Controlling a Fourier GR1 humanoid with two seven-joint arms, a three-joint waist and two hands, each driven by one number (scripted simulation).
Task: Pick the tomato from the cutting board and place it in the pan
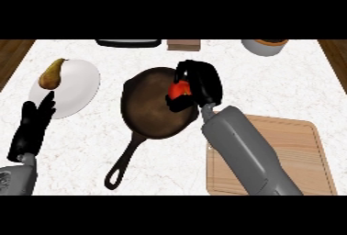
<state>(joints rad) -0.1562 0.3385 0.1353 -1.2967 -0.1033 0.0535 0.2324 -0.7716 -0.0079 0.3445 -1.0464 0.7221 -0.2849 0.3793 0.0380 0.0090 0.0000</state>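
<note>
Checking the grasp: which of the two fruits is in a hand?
The red tomato, held by the right hand over the pan. The pear lies untouched on the white plate.

Pan [152, 110] between plate [80, 94] – left – and cutting board [298, 156].

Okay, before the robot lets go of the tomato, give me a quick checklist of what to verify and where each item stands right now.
1. Tomato held by the right robot hand: ok, fingers curl round it.
2. Tomato above the pan: ok, it shows over the pan's right part.
3. Tomato low enough to release: cannot tell, height does not show from above.
4. Cutting board free of the tomato: ok.
5. Left robot hand out of the way: ok, resting open at the left, beside the plate with the pear.
</note>
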